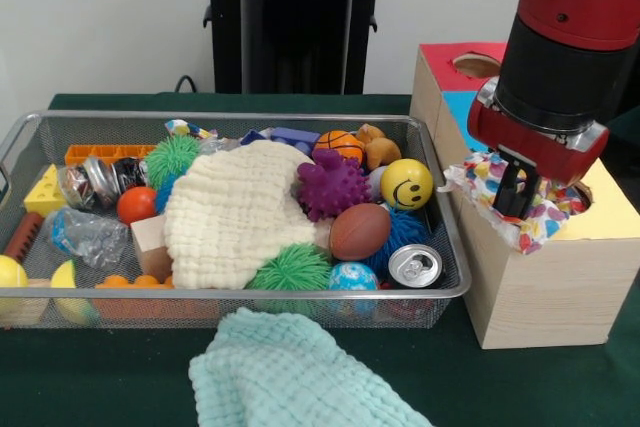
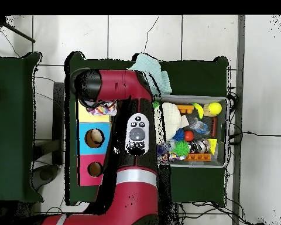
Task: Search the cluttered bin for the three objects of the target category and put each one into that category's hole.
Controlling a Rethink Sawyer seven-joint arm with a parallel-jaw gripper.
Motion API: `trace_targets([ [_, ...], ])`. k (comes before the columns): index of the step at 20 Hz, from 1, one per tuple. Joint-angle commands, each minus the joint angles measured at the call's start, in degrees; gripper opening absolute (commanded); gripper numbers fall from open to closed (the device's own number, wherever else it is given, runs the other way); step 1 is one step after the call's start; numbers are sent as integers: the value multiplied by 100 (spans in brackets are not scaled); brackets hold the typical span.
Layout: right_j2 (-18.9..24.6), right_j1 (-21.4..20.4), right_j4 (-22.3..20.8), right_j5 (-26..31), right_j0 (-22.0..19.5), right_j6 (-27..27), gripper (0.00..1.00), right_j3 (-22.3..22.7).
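My gripper (image 1: 517, 199) hangs over the yellow-topped wooden box (image 1: 605, 209) at the right and is shut on a polka-dot bag (image 1: 478, 179). The bag is crumpled on the yellow panel and droops over the box's left edge. The round hole is mostly hidden under the bag and gripper. In the overhead view the bag (image 2: 102, 108) shows on the yellow panel (image 2: 85, 113) beside the arm. The wire mesh bin (image 1: 230, 117) is full of toys. A dotted scrap (image 1: 188, 130) shows at its back edge.
A cream waffle cloth (image 1: 235, 212) covers the bin's middle, and a mint-green cloth (image 1: 290, 372) lies in front of the bin. Balls, a can (image 1: 414, 265) and blocks fill the bin. The blue-topped hole (image 2: 94, 137) adjoins the yellow one, and the red-topped hole (image 2: 95, 169) lies beyond it.
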Motion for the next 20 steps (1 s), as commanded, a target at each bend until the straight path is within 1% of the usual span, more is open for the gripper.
trace_targets([
  [1, 243, 30, -7, 183, 89, 375, 0, 623],
  [4, 202, -138, 29, 190, 197, 495, 0, 826],
  [8, 229, -294, 135, -4, 276, 629, 0, 1191],
  [13, 254, -471, 191, -268, 292, 615, 0, 1610],
  [17, 335, -531, 284, -556, 249, 588, 0, 1947],
  [20, 335, -522, 324, -650, 278, 608, 0, 2064],
])
